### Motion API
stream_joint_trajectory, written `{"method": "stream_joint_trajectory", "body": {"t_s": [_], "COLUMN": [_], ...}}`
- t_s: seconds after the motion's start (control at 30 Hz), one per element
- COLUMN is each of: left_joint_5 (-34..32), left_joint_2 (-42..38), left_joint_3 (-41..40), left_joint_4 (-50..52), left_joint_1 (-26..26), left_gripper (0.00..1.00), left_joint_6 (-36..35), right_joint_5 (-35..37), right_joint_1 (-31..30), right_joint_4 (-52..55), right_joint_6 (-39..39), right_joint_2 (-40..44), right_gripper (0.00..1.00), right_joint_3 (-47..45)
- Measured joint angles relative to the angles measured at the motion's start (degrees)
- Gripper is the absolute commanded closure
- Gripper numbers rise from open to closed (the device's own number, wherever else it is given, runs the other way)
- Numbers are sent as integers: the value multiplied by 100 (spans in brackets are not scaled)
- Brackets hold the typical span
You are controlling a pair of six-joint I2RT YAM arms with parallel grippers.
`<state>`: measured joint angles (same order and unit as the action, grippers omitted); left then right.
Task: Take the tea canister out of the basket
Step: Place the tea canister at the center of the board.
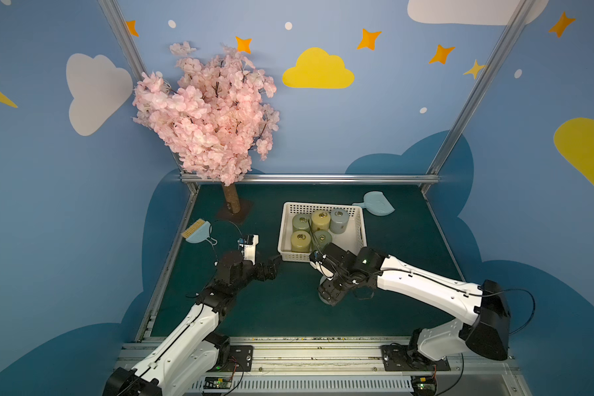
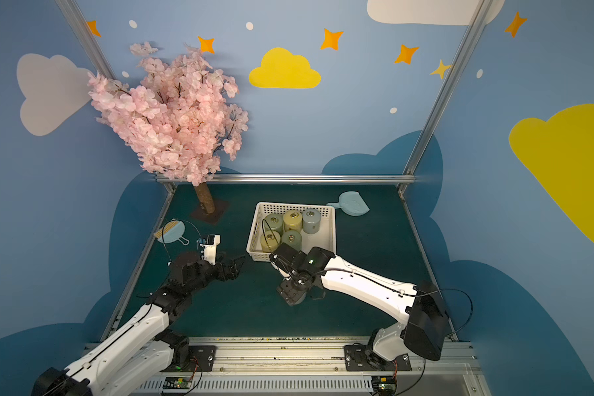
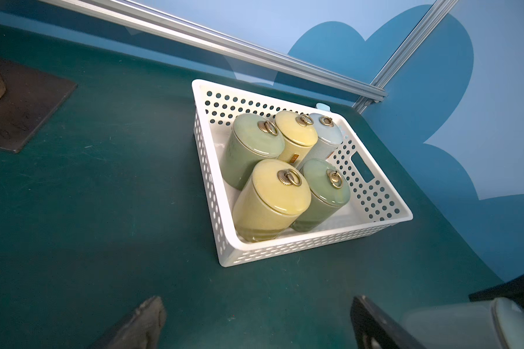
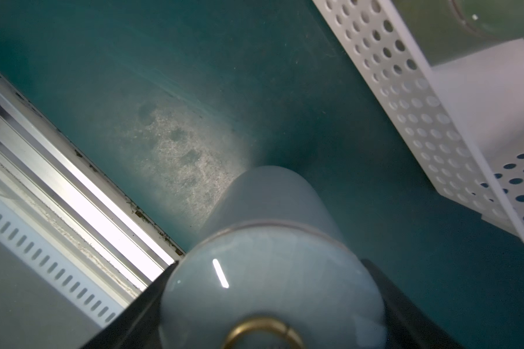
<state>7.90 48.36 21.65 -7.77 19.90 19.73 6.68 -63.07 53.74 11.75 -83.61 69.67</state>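
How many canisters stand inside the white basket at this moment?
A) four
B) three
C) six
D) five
D: five canisters stand in the basket, two green, two yellow and one pale blue; a sixth canister is in the right gripper, outside it.

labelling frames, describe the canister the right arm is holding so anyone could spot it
Start at the white perforated basket on the dark green table, which holds five lidded canisters. Just outside its near wall, the right gripper clamps a sixth canister. It is pale blue with a brass ring on its lid, and the only one outside the basket.
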Motion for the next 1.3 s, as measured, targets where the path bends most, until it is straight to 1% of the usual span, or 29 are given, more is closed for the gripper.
{"method": "stream_joint_trajectory", "body": {"t_s": [0.23, 0.47, 0.83, 1.3], "left_joint_5": [-31, -72, -109, -109], "left_joint_2": [-55, -81, -81, -81], "left_joint_3": [-87, -87, -87, -87], "left_joint_4": [15, 24, 26, 26], "left_joint_1": [0, 0, 0, 0], "left_gripper": [0, 0, 0, 0], "left_joint_6": [2, 0, 0, 0], "right_joint_5": [146, 262, 348, 332], "right_joint_1": [-535, -870, -1176, -1318], "right_joint_4": [-131, -267, -483, -778], "right_joint_6": [487, 883, 1342, 1657], "right_joint_2": [11, 11, 11, -66], "right_gripper": [42, 43, 43, 43], "right_joint_3": [-295, -446, -739, -1005]}}
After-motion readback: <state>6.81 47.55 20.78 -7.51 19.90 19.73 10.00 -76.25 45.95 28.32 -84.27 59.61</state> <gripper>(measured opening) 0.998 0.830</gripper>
